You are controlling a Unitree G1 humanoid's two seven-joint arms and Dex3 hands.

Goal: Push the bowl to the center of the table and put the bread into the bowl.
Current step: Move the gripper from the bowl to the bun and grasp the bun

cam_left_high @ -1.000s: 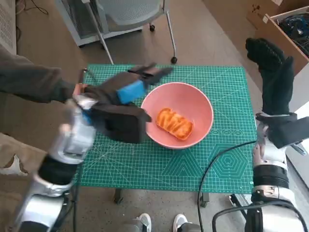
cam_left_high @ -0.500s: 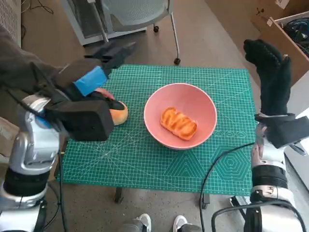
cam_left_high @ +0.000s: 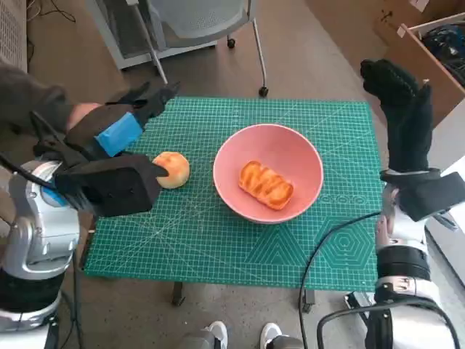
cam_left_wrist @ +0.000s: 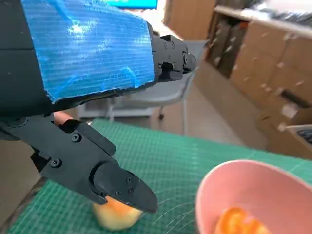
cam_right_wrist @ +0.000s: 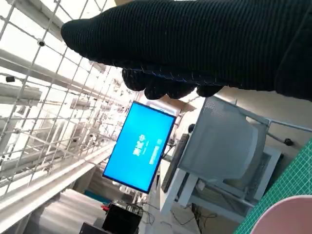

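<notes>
While the pink bowl (cam_left_high: 268, 173) sits mid-surface with the bread (cam_left_high: 266, 185) in it, we see our left robot hand (cam_left_high: 120, 134) raised empty with fingers apart above a round bun (cam_left_high: 172, 169), and our gloved right robot hand (cam_left_high: 398, 102) lifted empty, fingers loosely spread.

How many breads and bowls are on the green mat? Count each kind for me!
Bowls: 1, the pink bowl in the middle of the green mat.
Breads: 2, the striped orange bread inside the bowl and the round bun on the mat beside it.
Total: 3 things.
</notes>
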